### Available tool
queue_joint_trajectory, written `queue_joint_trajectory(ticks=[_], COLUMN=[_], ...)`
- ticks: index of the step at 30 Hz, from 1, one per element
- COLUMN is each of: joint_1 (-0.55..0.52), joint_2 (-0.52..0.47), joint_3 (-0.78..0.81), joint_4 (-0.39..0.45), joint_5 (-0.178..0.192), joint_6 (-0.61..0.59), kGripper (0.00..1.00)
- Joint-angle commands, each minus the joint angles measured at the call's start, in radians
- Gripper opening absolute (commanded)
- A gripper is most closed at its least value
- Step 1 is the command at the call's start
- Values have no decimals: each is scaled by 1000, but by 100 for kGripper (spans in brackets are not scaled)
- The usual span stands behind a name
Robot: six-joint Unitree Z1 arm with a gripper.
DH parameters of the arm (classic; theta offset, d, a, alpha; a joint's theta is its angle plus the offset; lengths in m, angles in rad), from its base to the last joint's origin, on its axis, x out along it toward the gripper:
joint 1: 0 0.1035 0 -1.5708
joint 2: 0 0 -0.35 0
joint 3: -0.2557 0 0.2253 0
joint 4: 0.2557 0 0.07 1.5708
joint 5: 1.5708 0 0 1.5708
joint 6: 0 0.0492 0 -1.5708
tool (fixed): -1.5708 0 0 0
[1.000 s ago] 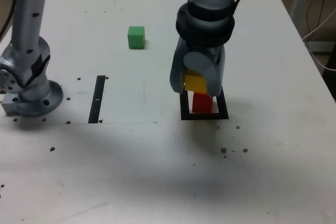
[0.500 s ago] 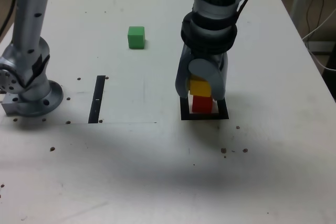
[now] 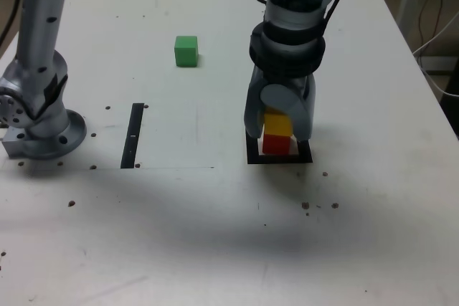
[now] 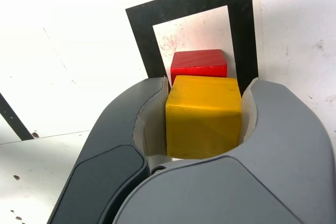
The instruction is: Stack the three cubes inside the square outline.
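Tool [image 3: 279, 125] w/ yellow cube [image 3: 278, 123] lower, onto red cube [image 3: 275, 143].

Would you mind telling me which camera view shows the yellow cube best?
The wrist view: the yellow cube fills the centre of the picture, clamped between the gripper fingers, above the red cube. In the exterior view, the yellow cube is small, with the gripper covering its sides.

Tool [image 3: 280, 121] hides square outline [image 3: 252, 158] rear; yellow-red contact unclear.
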Motion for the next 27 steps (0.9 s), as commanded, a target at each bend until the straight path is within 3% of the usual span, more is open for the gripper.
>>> queue_joint_trajectory(ticks=[1,6,10,18,27], joint_1=[1,2,3,4,45], joint_2=[-5,-6,-6,-26,-125], joint_3=[4,8,5,-3,1], joint_4=[-4,-5,0,42,142], joint_5=[1,10,16,51,89], joint_6=[3,8,8,8,53], kGripper=[61,84,94,99,99])
